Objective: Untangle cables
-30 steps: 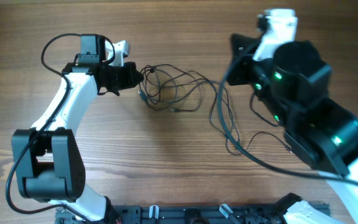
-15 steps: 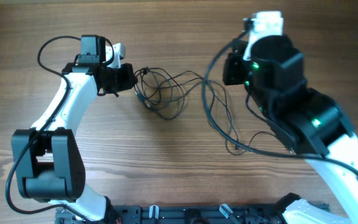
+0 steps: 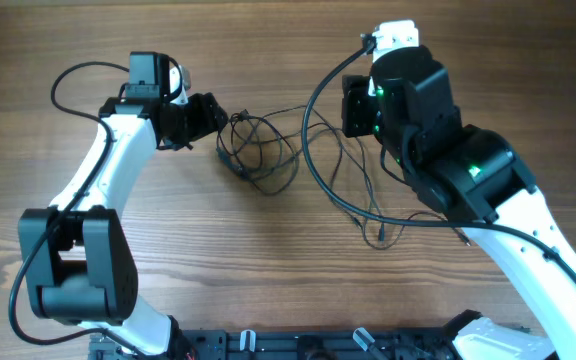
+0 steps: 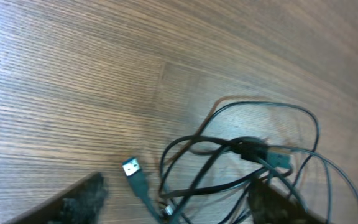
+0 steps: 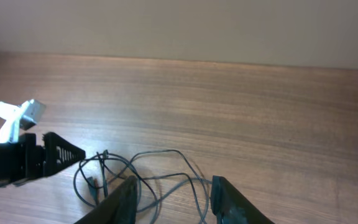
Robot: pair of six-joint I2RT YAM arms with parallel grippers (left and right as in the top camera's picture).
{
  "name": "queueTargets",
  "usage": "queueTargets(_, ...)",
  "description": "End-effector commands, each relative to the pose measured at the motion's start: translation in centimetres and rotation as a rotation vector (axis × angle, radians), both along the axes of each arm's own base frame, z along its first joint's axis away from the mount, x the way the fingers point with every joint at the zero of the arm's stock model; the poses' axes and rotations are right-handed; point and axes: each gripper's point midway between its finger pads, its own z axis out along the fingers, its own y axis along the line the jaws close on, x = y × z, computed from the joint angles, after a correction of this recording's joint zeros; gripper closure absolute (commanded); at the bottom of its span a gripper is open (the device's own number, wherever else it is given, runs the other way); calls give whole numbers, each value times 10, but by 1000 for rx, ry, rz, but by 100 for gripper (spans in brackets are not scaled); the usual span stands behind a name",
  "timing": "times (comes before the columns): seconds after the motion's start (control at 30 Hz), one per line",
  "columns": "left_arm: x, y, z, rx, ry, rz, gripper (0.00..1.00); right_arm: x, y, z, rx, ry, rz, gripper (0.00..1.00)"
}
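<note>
The cables point(image 3: 236, 164) lie as a loose tangle of thin black loops on the wooden table, between the two arms, with one strand trailing right to a plug point(image 3: 380, 238). My left gripper point(image 3: 216, 118) sits at the tangle's left edge. In the left wrist view it is open point(image 4: 179, 208), its fingers point(image 4: 82, 199) straddling the cables point(image 4: 247, 146) and a USB plug point(image 4: 132, 168) that rest on the wood. My right gripper point(image 3: 350, 105) hovers over the right side, open point(image 5: 176, 200), with cables point(image 5: 188, 176) lying on the table below the gap.
A thick black arm wire point(image 3: 310, 150) hangs in a wide loop from the right arm across the strands on the right. In the right wrist view the left gripper point(image 5: 42, 158) shows at the left. The table point(image 3: 268, 280) is bare wood; a black rail point(image 3: 318, 345) lines the front edge.
Both grippers went from shut to open and let go of the cables. The right arm swung left and down. The stretched strands slackened and bunched to the left.
</note>
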Motion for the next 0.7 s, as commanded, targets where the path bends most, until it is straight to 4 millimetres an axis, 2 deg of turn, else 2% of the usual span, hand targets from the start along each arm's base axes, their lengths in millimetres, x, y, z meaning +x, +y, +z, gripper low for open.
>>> queueTargets(0.0,2,-31,11,-10,-22,-37,33,8,6,-11,-12,27,5,57)
queueTargets(0.07,0,-45,10,28,-32,-65,39,12,9,-21,-19,49,2,57)
queueTargets(0.13,-2,-56,8,84,-46,-83,40,13,20,-34,-8,92,43,58)
queueTargets(0.27,-7,-67,0,201,-58,-105,47,13,37,-54,8,161,107,58)
queueTargets(0.37,-13,-75,-18,222,-20,-131,63,14,38,-64,-4,185,112,57)
queueTargets(0.4,-15,-76,-25,228,0,-137,74,13,38,-68,-13,194,115,57)
queueTargets(0.43,-17,-76,-31,233,18,-140,96,13,38,-70,-17,200,113,57)
queueTargets(0.5,-18,-74,-36,240,32,-150,96,12,42,-75,-1,227,140,54)
queueTargets(0.57,-14,-73,-29,229,10,-164,96,7,52,-80,55,274,205,51)
queueTargets(0.67,-6,-92,8,18,-51,-266,96,-1,69,-88,132,347,346,48)
